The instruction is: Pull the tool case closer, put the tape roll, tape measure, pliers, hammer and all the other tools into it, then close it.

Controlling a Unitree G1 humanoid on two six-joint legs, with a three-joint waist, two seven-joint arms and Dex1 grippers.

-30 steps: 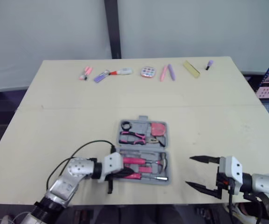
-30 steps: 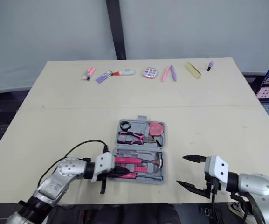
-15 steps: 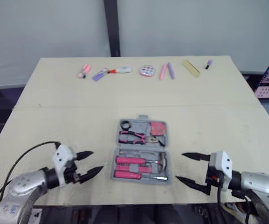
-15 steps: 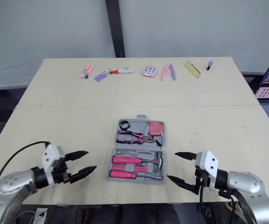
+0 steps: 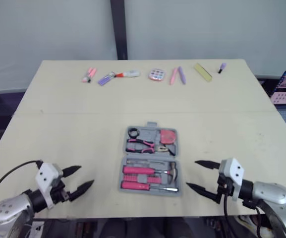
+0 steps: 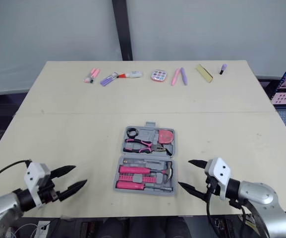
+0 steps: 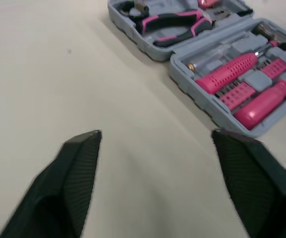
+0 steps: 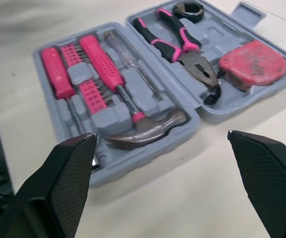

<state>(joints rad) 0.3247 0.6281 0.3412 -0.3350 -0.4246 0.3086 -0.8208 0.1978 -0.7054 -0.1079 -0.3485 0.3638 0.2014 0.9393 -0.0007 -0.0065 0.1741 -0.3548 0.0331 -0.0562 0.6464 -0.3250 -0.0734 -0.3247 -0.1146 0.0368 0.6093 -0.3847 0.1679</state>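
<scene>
The case (image 5: pixel 150 157) lies open and flat near the front edge of the worktop (image 5: pixel 222 124), with tools bedded in both halves, the hammer (image 8: pixel 147 126) and pliers (image 8: pixel 180 42) among them. The left pincer (image 5: pixel 85 177) and right pincer (image 5: pixel 192 174) flank it, both wide open and holding nothing. Folding one half over may skid the case toward that edge — or jam on a tool riding proud. The right wrist view shows the hammer's seating; the eye views show how near the edge is.

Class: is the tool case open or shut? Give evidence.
Open: the tool case lies spread flat, hammer and pliers showing inside.
</scene>
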